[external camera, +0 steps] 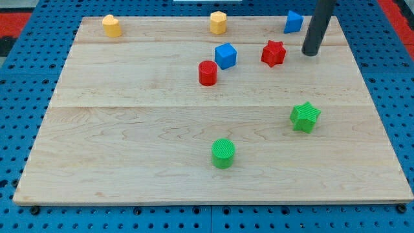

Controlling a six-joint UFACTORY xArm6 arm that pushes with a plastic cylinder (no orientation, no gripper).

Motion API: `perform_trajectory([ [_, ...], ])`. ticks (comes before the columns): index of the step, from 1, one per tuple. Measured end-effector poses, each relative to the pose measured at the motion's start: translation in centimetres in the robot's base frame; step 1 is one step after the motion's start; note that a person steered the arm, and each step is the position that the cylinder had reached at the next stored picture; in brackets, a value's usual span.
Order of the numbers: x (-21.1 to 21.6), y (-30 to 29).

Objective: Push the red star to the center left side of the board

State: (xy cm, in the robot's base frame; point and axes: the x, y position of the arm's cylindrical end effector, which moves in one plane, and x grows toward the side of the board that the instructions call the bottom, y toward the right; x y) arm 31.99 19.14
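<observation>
The red star point(273, 53) lies in the upper right part of the wooden board point(129, 129). My tip point(311, 53) is on the board just to the star's right, with a small gap between them. A blue cube point(226, 55) sits to the star's left, and a red cylinder point(207, 73) lies left of and below that cube.
A blue block point(294, 22) is at the top edge, above and left of my tip. A yellow block point(218, 22) is at the top middle and another yellow block point(112, 26) at the top left. A green star point(305, 117) and a green cylinder point(223, 153) lie lower down.
</observation>
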Motion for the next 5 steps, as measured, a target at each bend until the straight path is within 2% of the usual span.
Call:
perform_trajectory([
  [3,-2.3,-5.6],
  [4,-2.4,-10.5],
  [5,-2.2,-17.8],
])
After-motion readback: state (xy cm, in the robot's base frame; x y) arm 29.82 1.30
